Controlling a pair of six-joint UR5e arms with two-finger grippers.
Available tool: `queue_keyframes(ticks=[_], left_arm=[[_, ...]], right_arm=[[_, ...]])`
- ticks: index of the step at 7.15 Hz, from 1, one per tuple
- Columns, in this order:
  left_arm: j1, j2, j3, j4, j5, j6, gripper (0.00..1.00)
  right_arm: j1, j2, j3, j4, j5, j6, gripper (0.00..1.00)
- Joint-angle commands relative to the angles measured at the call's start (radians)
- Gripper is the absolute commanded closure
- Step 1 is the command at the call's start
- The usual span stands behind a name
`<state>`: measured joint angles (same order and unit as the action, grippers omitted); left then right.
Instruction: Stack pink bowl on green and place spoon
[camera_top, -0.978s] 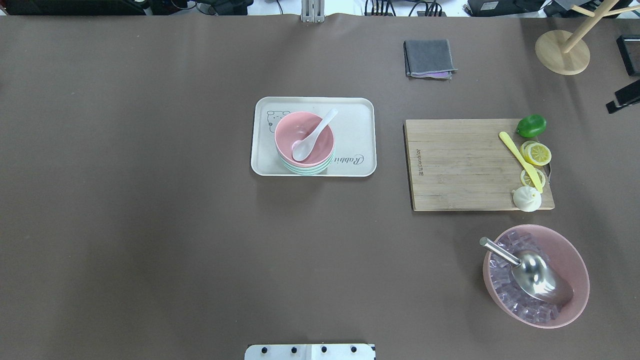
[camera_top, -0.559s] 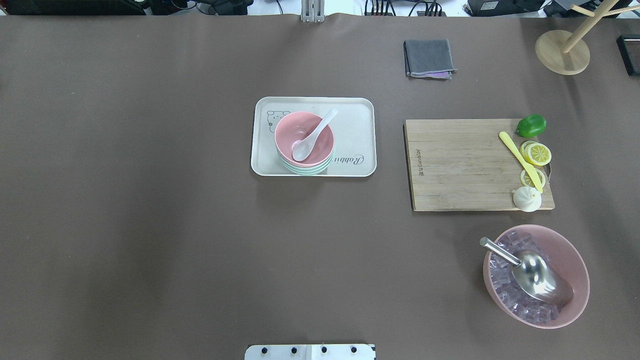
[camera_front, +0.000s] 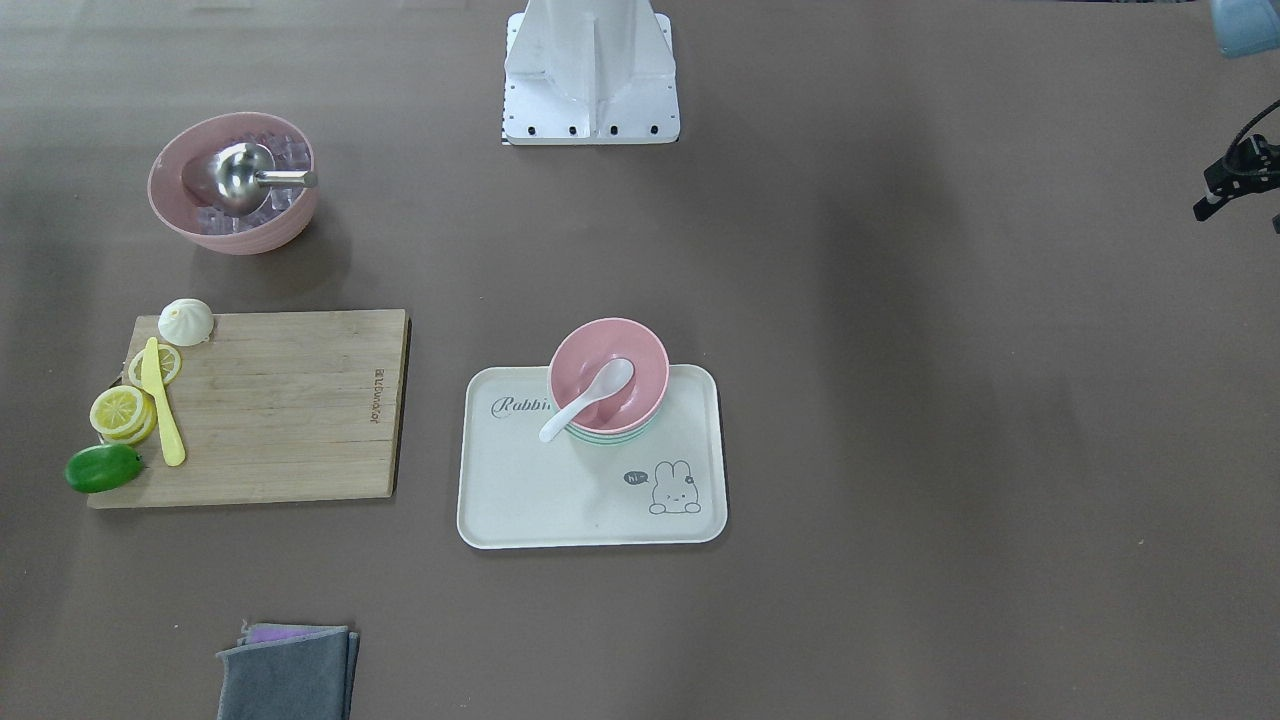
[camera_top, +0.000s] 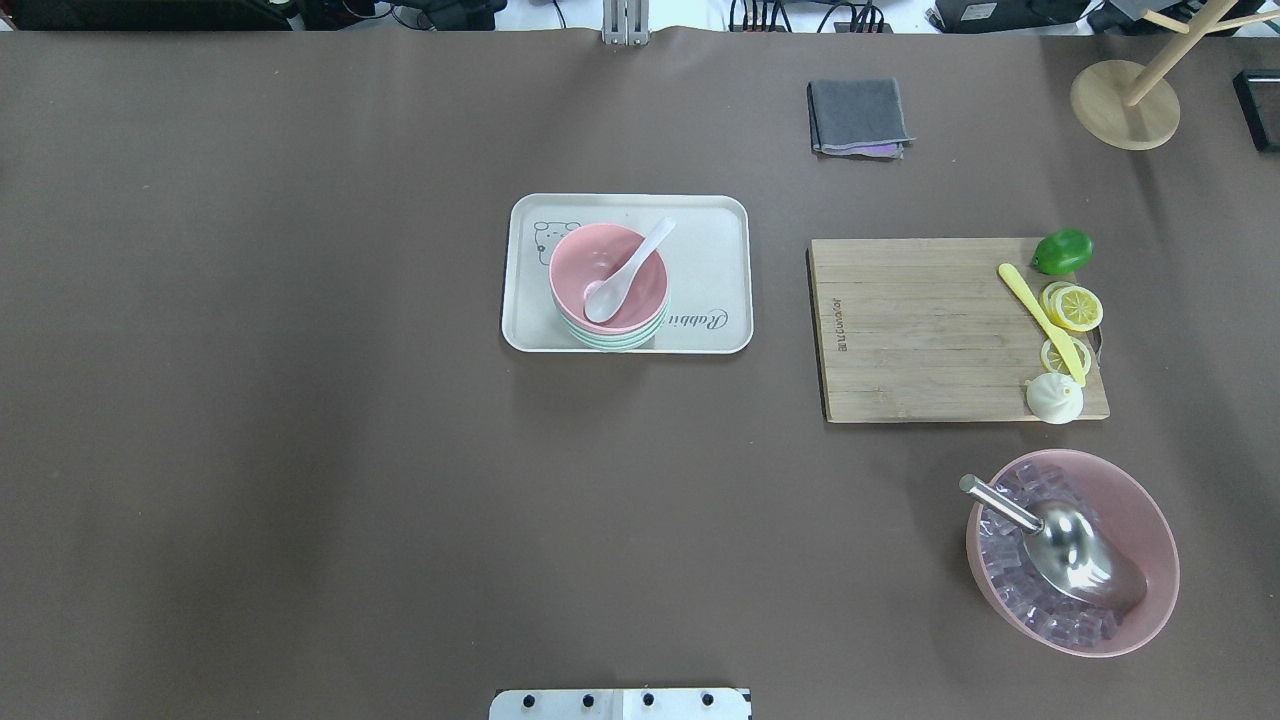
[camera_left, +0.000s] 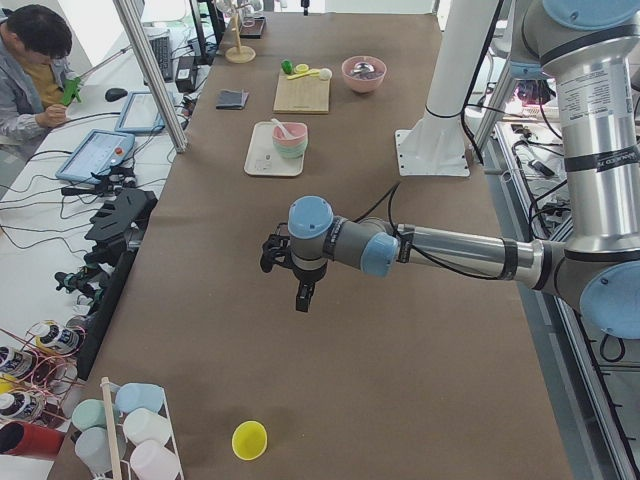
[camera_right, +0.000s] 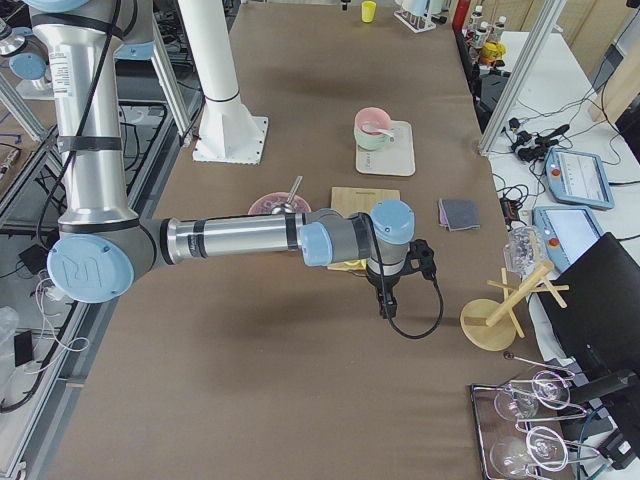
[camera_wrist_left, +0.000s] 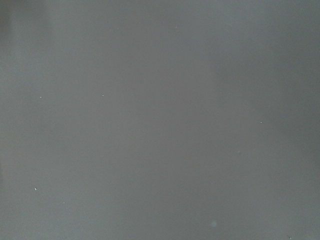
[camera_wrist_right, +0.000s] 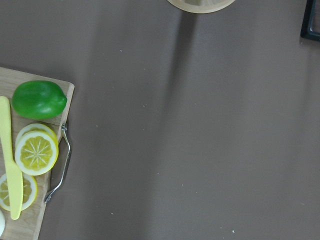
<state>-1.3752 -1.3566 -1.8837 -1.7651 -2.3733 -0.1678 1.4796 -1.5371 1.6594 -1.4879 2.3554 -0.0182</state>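
The pink bowl (camera_top: 608, 262) sits nested on the green bowl (camera_top: 612, 341) on the white tray (camera_top: 712, 245) at mid table. The white spoon (camera_top: 625, 272) lies in the pink bowl, its handle over the rim. The same stack shows in the front view (camera_front: 608, 362). My left gripper (camera_left: 303, 295) hangs over bare table far to the robot's left. My right gripper (camera_right: 385, 305) hangs over bare table beyond the cutting board. Both are far from the bowls and appear to hold nothing. The left one is open; I cannot tell whether the right one is open or shut.
A wooden cutting board (camera_top: 920, 330) holds a yellow knife, lemon slices, a lime and a bun. A large pink bowl (camera_top: 1150, 520) of ice cubes with a metal scoop stands near the robot's right. A grey cloth (camera_top: 858, 117) and a wooden stand (camera_top: 1125, 105) lie at the far side.
A dark part of the right arm at the overhead view's right edge has moved out of view. The bowls, spoon and tray have not moved.
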Motion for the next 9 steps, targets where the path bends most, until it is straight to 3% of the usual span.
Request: queue_keyframes(ticks=[1, 9], left_arm=[[-0.005, 0.002, 0.003, 0.000, -0.001, -0.001, 0.02], [-0.030, 0.017, 0.017, -0.045, -0.026, -0.001, 0.02]], right_arm=[[-0.001, -0.001, 0.013, 0.005, -0.001, 0.006, 0.00], [0.115, -0.035, 0.132, -0.009, -0.038, -0.005, 0.00]])
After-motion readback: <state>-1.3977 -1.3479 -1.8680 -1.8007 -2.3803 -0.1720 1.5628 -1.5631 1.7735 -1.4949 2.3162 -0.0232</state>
